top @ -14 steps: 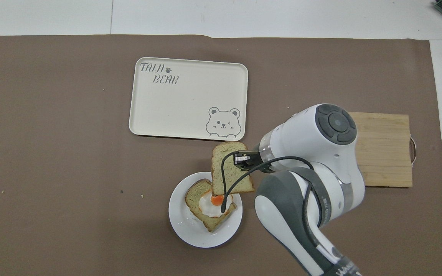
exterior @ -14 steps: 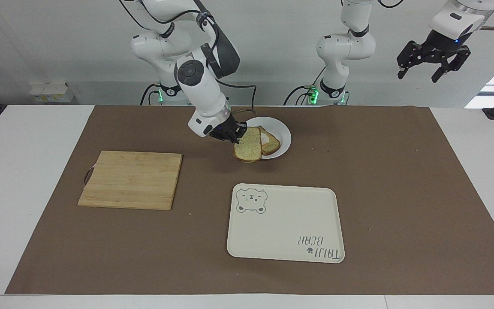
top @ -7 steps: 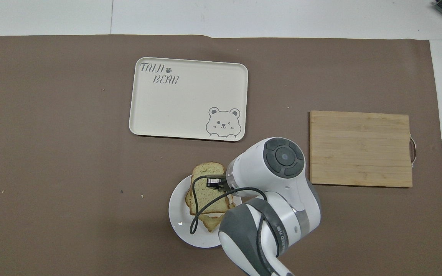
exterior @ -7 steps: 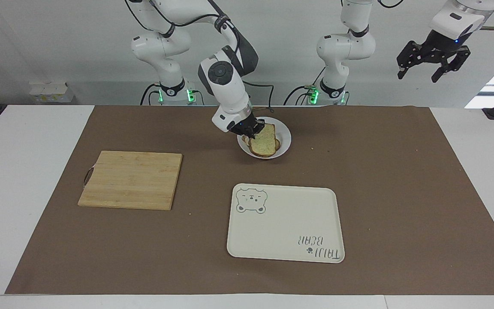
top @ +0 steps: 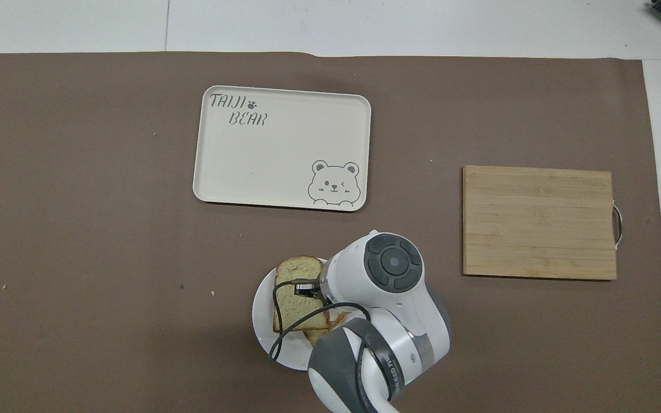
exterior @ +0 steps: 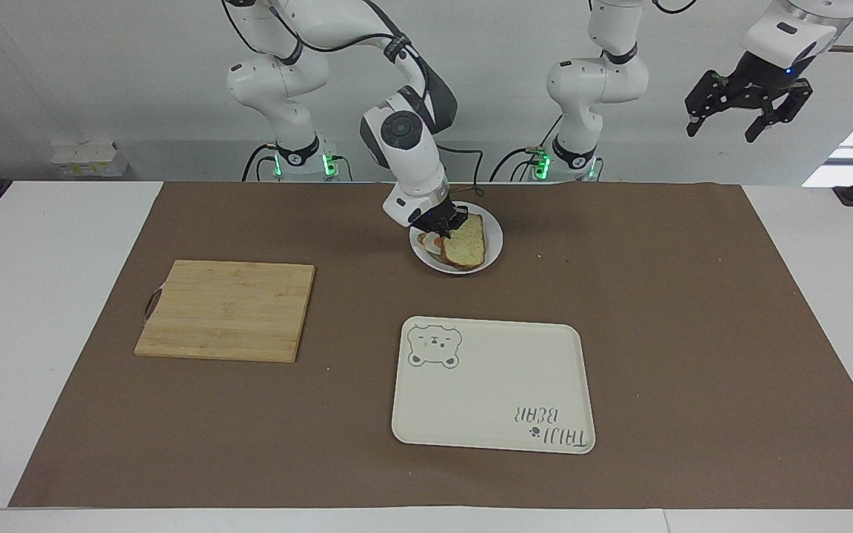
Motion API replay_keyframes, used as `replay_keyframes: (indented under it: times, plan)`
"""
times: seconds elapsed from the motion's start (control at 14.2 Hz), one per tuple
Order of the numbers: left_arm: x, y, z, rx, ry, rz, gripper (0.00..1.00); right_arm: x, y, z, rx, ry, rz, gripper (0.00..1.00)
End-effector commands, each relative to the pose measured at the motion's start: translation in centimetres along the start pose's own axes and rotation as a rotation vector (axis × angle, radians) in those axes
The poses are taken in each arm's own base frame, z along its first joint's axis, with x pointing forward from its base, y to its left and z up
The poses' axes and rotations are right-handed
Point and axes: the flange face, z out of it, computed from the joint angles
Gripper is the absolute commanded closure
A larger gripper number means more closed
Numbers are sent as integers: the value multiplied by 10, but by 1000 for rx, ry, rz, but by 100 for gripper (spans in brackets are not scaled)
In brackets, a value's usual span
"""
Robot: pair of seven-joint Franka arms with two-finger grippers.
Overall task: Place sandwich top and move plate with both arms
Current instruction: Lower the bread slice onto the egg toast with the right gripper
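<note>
Two white jointed arms stood at the table's robot end when we looked across the brown paper mat [exterior: 693, 311]. Nearest the right arm's end lay a rectangular bamboo cutting board [exterior: 226, 310] with a small side handle. Next we saw the right gripper [exterior: 450, 222] clamped on the edge of the sandwich top [exterior: 465, 245], a pale speckled slice with a brown crust and one rounded end. It hung tilted over the small round white plate [exterior: 493, 238], covering most of the egg-bearing slice [top: 318, 335]. Farther from the robots than the plate lay a smooth cream tray [exterior: 493, 385] with rounded corners and a bear drawing. The left gripper [exterior: 748, 107] waited high in the air, off the left arm's end of the mat, its black fingers spread apart.
</note>
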Motion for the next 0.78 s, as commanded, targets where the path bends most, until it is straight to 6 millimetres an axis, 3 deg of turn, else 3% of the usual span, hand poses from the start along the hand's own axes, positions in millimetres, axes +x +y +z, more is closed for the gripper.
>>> replay_keyframes:
  times: [0.0,0.14,0.21,0.35,0.42,0.71]
  plan:
    - [-7,0,0,-11,5,-5,0,0,5,2,12,-1,27,100]
    - [-7,0,0,-11,5,-5,0,-2,8,6,5,-7,25,100]
    - [-7,0,0,-11,5,-5,0,-1,9,7,4,-9,28,79]
    - [-7,0,0,-11,5,-5,0,2,12,7,1,-9,33,9]
    - [-7,0,0,-11,5,-5,0,2,12,6,-2,-6,31,0]
    - [-7,0,0,-11,5,-5,0,3,10,5,-6,2,26,0]
